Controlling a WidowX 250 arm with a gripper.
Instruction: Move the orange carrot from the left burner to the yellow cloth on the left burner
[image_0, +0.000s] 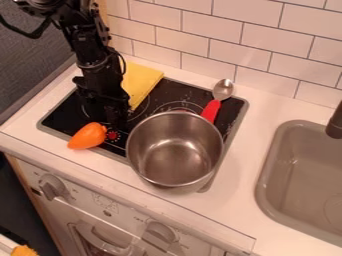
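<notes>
The black gripper (115, 116) hangs low over the left part of the black stovetop, its dark shape blending into the glass. Just below and left of it, the orange carrot (87, 136) lies at the stove's front left edge, its rounded right end close to the gripper. Whether the two touch, I cannot tell. Behind and to the right of the gripper, the folded yellow cloth (141, 82) lies at the back left of the stove, partly covered by the arm.
A steel pot (175, 150) stands right of the gripper on the stove's front right. Behind it lies a spoon with a red handle (211, 111). The grey sink (294, 175) is at the far right, and a tiled wall (220, 40) rises behind the counter.
</notes>
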